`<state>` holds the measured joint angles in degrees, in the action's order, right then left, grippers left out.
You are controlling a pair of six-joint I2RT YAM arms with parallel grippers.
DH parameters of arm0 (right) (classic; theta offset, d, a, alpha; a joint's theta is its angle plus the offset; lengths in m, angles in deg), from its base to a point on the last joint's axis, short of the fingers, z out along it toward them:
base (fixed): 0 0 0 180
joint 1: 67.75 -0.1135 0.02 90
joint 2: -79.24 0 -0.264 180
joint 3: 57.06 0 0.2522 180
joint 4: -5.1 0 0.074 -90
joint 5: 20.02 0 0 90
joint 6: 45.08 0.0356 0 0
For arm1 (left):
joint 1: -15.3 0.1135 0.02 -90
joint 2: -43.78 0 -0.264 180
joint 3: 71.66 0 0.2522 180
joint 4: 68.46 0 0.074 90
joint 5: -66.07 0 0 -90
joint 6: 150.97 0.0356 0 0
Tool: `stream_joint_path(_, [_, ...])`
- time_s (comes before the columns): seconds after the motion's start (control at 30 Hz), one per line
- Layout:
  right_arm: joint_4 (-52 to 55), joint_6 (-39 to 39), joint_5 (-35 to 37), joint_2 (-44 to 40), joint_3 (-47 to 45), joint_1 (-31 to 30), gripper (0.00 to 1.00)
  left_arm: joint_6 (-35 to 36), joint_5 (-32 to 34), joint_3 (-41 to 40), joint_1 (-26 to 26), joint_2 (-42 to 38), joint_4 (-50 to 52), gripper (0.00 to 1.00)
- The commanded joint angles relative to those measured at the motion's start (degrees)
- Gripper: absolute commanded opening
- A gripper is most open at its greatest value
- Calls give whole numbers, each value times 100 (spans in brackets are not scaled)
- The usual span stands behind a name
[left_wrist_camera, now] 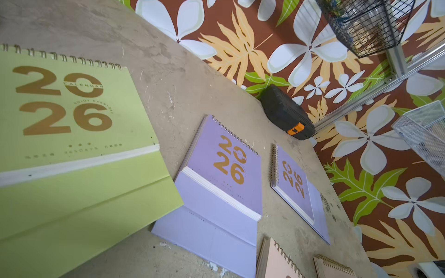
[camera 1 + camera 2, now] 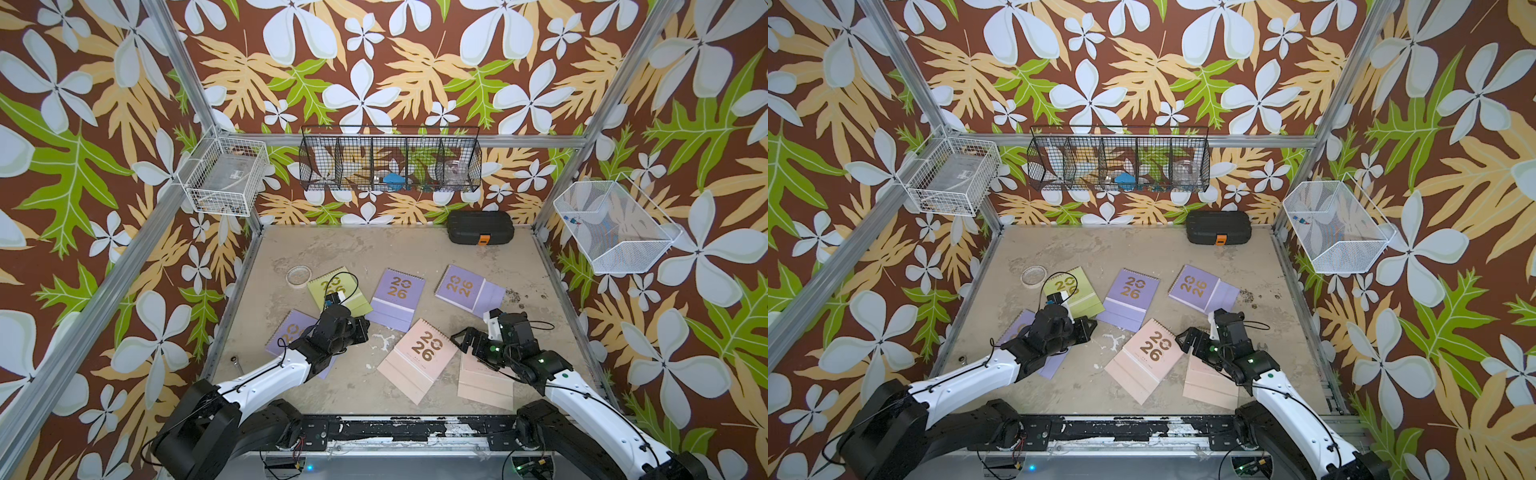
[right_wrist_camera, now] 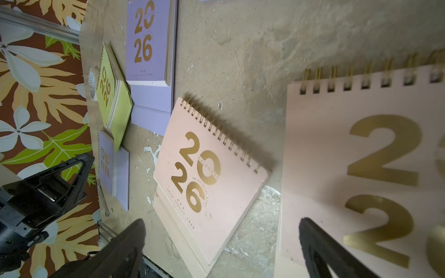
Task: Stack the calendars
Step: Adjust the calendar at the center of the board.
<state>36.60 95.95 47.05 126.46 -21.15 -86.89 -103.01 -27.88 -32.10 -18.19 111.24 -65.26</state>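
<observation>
Right hand (image 3: 221, 225) splayed, flat spiral-bound pink calendar (image 3: 212, 173), mottled scuffed table (image 3: 240, 48)

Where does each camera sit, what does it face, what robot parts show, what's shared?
Top view: high over the base, looking down at the table; left arm, right arm.
Top view: alongside, same table and arms.
Left wrist: faces the back wall over the green calendar; no claw.
Right wrist: faces leftward over a pink calendar; open right claw, left claw show.
Shared: black case, top and left wrist.
</observation>
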Motion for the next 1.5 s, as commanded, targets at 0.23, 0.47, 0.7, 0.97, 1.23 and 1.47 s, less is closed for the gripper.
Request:
stream_joint_path(0.23, [-538, 390, -316, 361, -108, -379, 100, -124, -555, 337, -289, 980, -384, 0])
stream_joint_path(0.47, [-745, 471, -317, 901, -38, -664, 100, -147, -928, 334, -348, 1283, -296, 0])
stream_joint_path(0.7, [-982, 467, -332, 1329, -6, -669, 100, -247, -1237, 223, -498, 1517, -293, 0])
stream_joint_path(0.97, [-1095, 349, -326, 1779, 226, -670, 100, -311, -1440, 206, -535, 1711, -279, 0])
stream_joint_path(1.23, [-1110, 143, -322, 2096, 357, -662, 100, -381, -1607, 197, -623, 1891, -320, 0])
stream_joint_path(1.47, [-1195, -80, -439, 2312, 453, -433, 100, -475, -1760, 153, -675, 1954, -409, 0])
